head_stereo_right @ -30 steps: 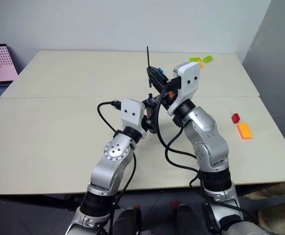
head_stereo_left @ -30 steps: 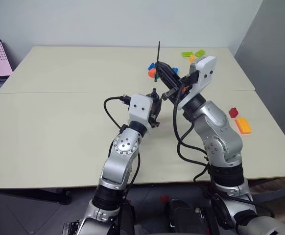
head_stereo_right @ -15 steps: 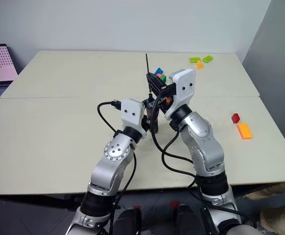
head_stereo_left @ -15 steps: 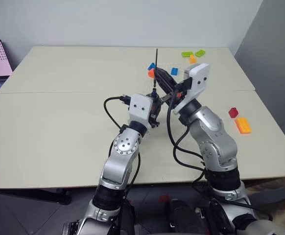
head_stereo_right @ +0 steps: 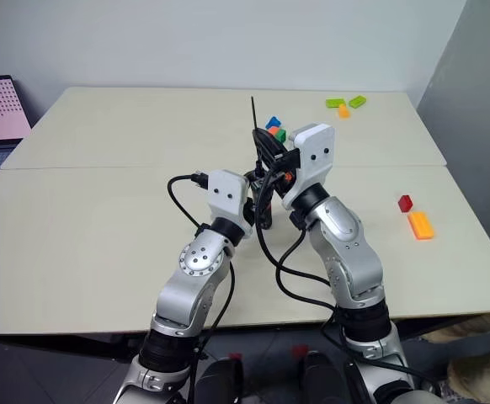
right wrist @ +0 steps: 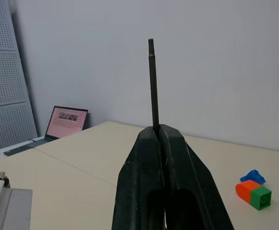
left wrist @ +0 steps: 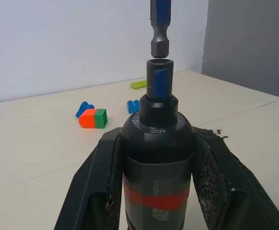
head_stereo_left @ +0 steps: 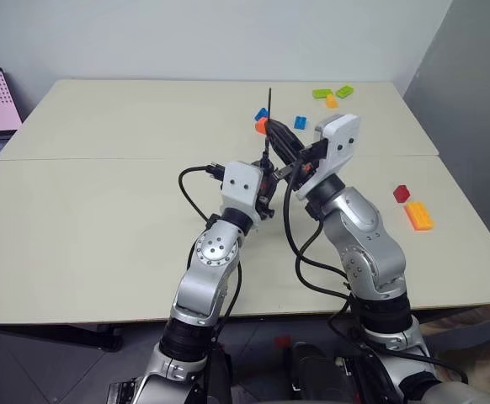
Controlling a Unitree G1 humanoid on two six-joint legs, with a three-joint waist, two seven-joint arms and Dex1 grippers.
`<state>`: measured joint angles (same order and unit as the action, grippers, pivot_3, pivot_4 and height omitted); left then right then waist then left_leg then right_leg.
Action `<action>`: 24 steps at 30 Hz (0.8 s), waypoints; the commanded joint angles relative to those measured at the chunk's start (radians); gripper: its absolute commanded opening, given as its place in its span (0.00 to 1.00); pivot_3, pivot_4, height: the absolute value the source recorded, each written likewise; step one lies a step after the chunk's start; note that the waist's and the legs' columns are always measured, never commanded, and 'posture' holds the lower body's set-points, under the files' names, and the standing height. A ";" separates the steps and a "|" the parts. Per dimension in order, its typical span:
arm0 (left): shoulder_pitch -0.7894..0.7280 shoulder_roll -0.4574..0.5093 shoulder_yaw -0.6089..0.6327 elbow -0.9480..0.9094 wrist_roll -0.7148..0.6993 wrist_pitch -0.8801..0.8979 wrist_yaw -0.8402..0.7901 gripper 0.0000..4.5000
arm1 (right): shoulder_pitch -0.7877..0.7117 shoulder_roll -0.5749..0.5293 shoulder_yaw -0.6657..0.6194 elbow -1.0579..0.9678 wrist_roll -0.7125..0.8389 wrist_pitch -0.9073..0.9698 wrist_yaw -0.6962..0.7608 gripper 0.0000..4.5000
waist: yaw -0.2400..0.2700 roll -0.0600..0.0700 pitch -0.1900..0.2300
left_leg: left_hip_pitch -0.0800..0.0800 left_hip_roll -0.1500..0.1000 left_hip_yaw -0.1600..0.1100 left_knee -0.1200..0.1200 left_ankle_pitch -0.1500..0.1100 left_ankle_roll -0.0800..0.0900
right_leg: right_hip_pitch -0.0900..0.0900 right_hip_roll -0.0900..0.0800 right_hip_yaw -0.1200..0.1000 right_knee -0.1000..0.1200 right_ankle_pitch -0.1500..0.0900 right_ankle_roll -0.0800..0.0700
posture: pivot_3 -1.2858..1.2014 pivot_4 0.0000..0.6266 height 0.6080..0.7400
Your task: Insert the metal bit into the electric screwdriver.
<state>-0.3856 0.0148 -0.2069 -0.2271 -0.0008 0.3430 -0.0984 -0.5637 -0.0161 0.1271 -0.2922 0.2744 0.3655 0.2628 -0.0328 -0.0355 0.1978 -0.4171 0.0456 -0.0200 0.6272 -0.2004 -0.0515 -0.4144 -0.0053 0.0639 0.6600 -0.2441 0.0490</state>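
The left gripper point(left wrist: 154, 158) is clamped on the screwdriver point(left wrist: 157, 143), one finger point(left wrist: 89, 191) pressed to each side of the black body, which carries a red band. The screwdriver's open chuck points up and away from the wrist. The right gripper point(right wrist: 159, 132) is pinched tight on the bit point(right wrist: 152, 84), which sticks straight up out of the closed fingertips.

In the left wrist view the bit's hex end point(left wrist: 159, 45) hangs directly above the chuck, in line with it, a small gap between them; bit and screwdriver are apart. In the head views the two grippers meet over the middle of the table point(head_stereo_left: 102, 210), the bit point(head_stereo_left: 269, 105) rising above the right fingers.

Beyond the screwdriver lie an orange-and-green brick point(left wrist: 92, 118) and two blue bricks point(left wrist: 132, 106). A laptop point(right wrist: 65, 122) sits at the table's far left edge.
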 commanded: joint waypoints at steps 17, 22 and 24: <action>-0.003 -0.009 0.006 -0.030 0.008 0.002 0.004 0.37 | 0.020 0.036 0.004 -0.112 0.032 0.007 -0.036 0.00 | 0.000 0.000 0.000 | 0.000 0.000 0.000 0.000 0.000 0.000 | 0.000 0.000 0.000 0.000 0.000 0.000 | 0.52 0.24 1.00; -0.003 -0.010 0.004 -0.028 0.009 0.001 0.004 0.37 | -0.010 0.052 0.003 -0.116 0.026 0.020 -0.057 0.00 | 0.000 0.000 0.000 | 0.000 0.000 0.000 0.000 0.000 0.000 | 0.000 0.000 0.000 -0.001 0.000 0.000 | 0.52 0.24 1.00; -0.004 -0.010 0.004 -0.027 0.009 0.000 0.004 0.37 | -0.022 0.048 0.009 -0.111 0.010 0.024 -0.070 0.00 | 0.000 0.000 0.000 | 0.000 0.000 0.000 0.000 0.000 0.000 | 0.000 0.000 0.000 -0.001 0.000 0.000 | 0.52 0.24 1.00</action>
<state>-0.3856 0.0134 -0.2064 -0.2272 -0.0009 0.3440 -0.0986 -0.5534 0.0230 0.1403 -0.3578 0.2946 0.3902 0.2091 -0.0328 -0.0356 0.1978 -0.4172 0.0456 -0.0204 0.6270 -0.2004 -0.0515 -0.4144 -0.0053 0.0636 0.6595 -0.2443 0.0487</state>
